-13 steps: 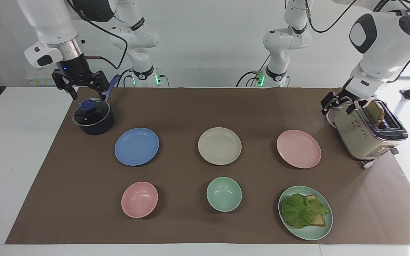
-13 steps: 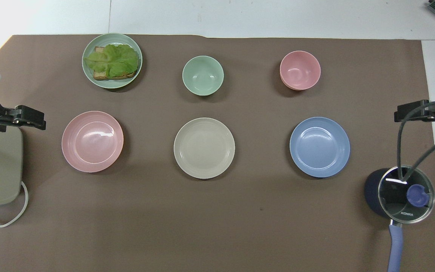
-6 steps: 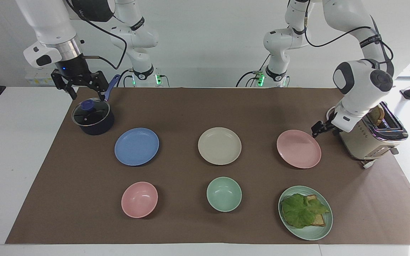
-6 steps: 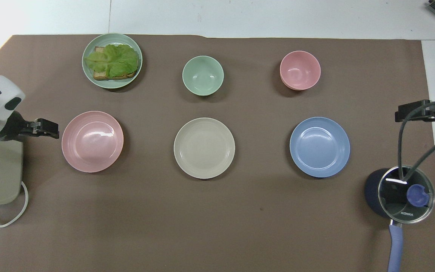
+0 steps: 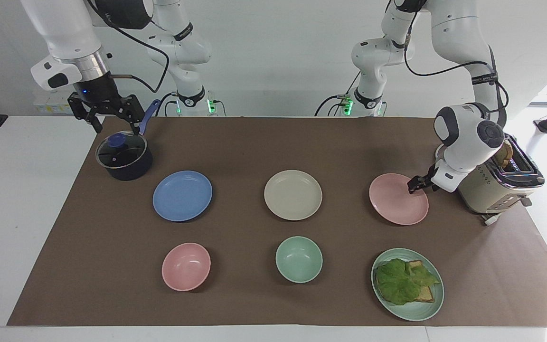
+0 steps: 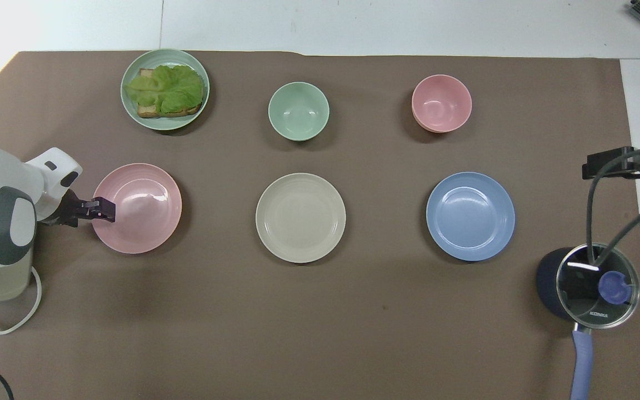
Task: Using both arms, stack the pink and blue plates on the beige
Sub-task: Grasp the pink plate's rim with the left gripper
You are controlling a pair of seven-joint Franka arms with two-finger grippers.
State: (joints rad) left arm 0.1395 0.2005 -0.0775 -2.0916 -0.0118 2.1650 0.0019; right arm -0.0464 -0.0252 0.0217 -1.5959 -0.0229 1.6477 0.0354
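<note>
Three flat plates lie in a row across the brown mat. The blue plate (image 5: 182,195) (image 6: 470,215) is toward the right arm's end, the beige plate (image 5: 293,194) (image 6: 300,217) is in the middle, and the pink plate (image 5: 394,202) (image 6: 142,214) is toward the left arm's end. My left gripper (image 5: 414,185) (image 6: 105,209) is low at the pink plate's rim, on the side next to the toaster. My right gripper (image 5: 117,126) hangs open and empty over the lidded pot, where that arm waits.
A dark blue lidded pot (image 5: 124,156) stands beside the blue plate. A cream toaster (image 5: 496,183) holding bread stands close beside the left arm. A pink bowl (image 5: 186,266), a green bowl (image 5: 298,259) and a green plate (image 5: 416,313) with lettuce and bread lie farther from the robots.
The left arm swung down from above the toaster, and its gripper has reached the pink plate's rim. The right arm barely moved. No plate has shifted.
</note>
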